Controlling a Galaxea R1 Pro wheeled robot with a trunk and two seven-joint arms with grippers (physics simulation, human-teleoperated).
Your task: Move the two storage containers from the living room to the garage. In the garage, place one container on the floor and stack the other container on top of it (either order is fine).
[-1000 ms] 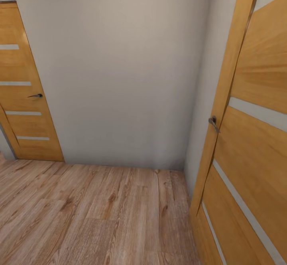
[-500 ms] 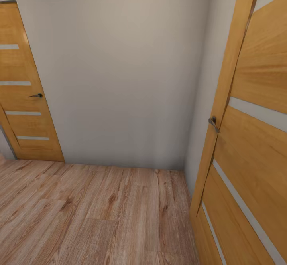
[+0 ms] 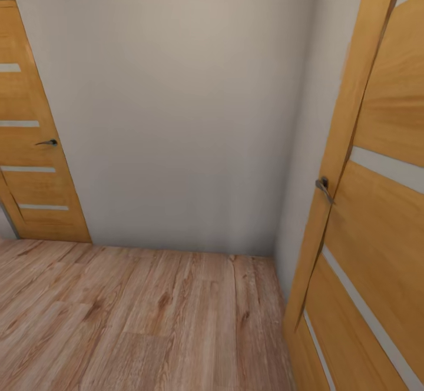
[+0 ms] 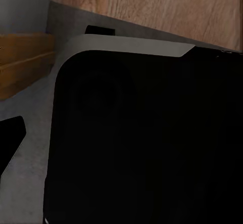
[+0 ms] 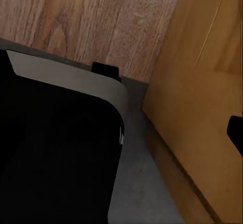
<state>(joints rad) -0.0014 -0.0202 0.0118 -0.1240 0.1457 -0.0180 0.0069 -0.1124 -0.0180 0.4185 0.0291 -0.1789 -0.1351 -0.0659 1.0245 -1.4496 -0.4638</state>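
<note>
The two storage containers are out of view. I am in a hallway with a light wood plank floor point(image 3: 147, 314), facing a plain pale wall point(image 3: 182, 114). A dark fingertip point(image 4: 11, 140) of my left gripper point(image 4: 121, 143) sits at the edge of the left wrist view. A dark fingertip point(image 5: 236, 133) of my right gripper point(image 5: 121, 133) sits at the edge of the right wrist view. Both grippers hang low over my black, grey-rimmed base point(image 4: 142, 143), spread wide with nothing between the fingers.
A shut wooden door with frosted strips point(image 3: 29, 143) stands at the far left. Another such door point(image 3: 377, 214), with a metal handle point(image 3: 323, 186), angles in close on my right, and the right wrist view shows it point(image 5: 202, 107) right beside my base point(image 5: 55, 153).
The whole head view has shifted a little: the left door slid toward the left edge and the right door's handle moved right and down. The camera has moved, not the things.
</note>
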